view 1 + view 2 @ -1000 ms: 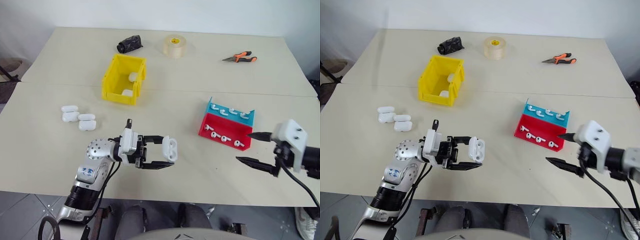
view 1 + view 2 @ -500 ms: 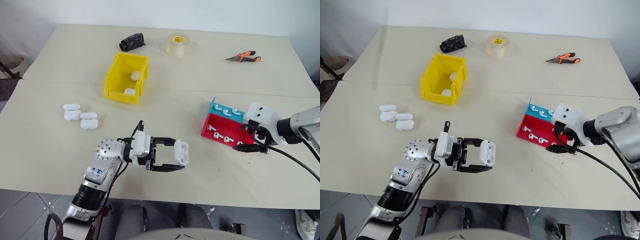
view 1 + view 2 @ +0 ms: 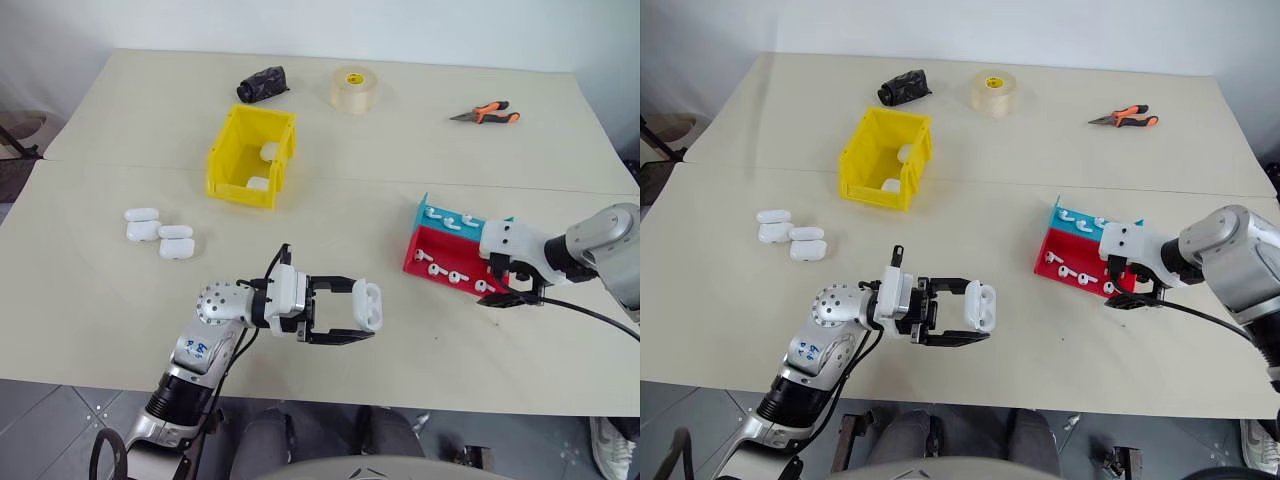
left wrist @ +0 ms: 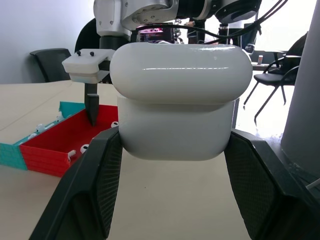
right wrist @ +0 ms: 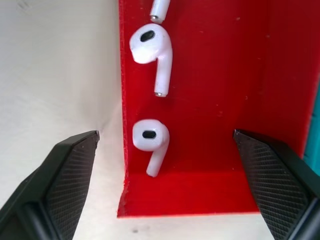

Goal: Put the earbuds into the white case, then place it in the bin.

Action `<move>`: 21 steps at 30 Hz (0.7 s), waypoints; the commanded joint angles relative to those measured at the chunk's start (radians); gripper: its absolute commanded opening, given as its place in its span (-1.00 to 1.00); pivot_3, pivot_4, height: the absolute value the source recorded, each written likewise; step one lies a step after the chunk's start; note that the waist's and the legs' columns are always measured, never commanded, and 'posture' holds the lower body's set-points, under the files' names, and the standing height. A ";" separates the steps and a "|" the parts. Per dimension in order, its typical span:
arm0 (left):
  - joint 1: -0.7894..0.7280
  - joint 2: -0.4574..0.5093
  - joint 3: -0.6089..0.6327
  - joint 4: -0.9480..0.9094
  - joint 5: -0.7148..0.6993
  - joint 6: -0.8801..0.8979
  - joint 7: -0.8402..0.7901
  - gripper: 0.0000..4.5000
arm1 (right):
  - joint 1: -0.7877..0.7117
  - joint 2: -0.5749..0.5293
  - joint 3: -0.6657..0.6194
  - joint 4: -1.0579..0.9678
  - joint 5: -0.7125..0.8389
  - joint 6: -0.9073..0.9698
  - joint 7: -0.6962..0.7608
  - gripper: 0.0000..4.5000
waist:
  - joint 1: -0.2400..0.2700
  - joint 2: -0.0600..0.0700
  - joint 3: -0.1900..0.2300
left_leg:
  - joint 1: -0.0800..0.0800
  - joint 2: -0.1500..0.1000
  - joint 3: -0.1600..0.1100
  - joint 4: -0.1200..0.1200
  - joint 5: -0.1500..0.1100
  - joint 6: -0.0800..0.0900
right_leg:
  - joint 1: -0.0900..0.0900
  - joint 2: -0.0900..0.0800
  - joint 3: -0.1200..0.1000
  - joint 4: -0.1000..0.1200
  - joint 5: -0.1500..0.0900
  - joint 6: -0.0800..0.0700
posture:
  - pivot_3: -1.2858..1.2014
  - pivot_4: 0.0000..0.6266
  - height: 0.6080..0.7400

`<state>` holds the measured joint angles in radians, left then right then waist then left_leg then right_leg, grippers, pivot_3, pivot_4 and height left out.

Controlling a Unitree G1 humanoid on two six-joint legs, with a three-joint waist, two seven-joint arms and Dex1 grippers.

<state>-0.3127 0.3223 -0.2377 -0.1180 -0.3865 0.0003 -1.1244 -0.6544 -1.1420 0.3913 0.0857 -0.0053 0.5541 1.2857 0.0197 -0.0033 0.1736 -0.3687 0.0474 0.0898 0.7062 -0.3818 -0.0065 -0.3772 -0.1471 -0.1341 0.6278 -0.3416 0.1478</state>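
Holding the white case pinched in my left gripper above the table, I have no buds loaded yet, I think; its lid looks open. My right gripper hangs spread over the earbuds in the red tray. The bin sits well beyond, already holding cases. Spare cases lie aside; nothing blocks me.
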 commanded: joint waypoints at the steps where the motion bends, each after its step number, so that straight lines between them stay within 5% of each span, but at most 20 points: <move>1: 0.002 0.001 -0.008 -0.056 -0.003 -0.003 0.011 0.21 | -0.021 0.014 0.001 0.024 -0.040 -0.035 0.028 0.92 | 0.000 0.000 0.000 | 0.000 0.000 0.000 0.000 0.000 0.000 | 0.000 0.000 0.000 0.000 0.000 0.000 | 0.03 -0.52 1.00; 6: 0.008 0.007 -0.004 -0.067 -0.008 0.005 0.018 0.21 | -0.031 0.029 -0.002 0.045 -0.073 -0.058 0.064 0.32 | 0.000 0.000 0.000 | 0.000 0.000 0.000 0.001 0.000 0.000 | 0.000 0.000 0.000 0.000 0.000 0.000 | 0.03 -0.52 1.00; 16: 0.006 0.005 -0.007 -0.069 -0.006 0.008 0.024 0.21 | -0.043 0.045 -0.007 0.056 -0.117 -0.085 0.109 0.32 | 0.000 0.000 0.000 | 0.000 0.000 0.000 0.001 0.000 0.000 | 0.000 0.000 0.000 0.000 0.000 0.000 | 0.03 -0.52 1.00; 21: 0.006 0.005 -0.008 -0.071 -0.005 0.007 0.028 0.21 | -0.038 0.055 -0.010 0.051 -0.127 -0.081 0.125 -0.21 | -0.001 0.000 0.000 | 0.000 0.000 0.000 0.001 0.000 0.000 | 0.000 0.000 0.000 0.000 0.000 0.000 | 0.03 -0.52 1.00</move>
<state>-0.3056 0.3292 -0.2406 -0.1452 -0.3866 0.0124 -1.1040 -0.6926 -1.0918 0.3902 0.1414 -0.1187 0.4705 1.4089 0.0186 -0.0033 0.1735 -0.3688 0.0475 0.0898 0.7078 -0.3819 -0.0064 -0.3769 -0.1470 -0.1342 0.6281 -0.3415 0.1480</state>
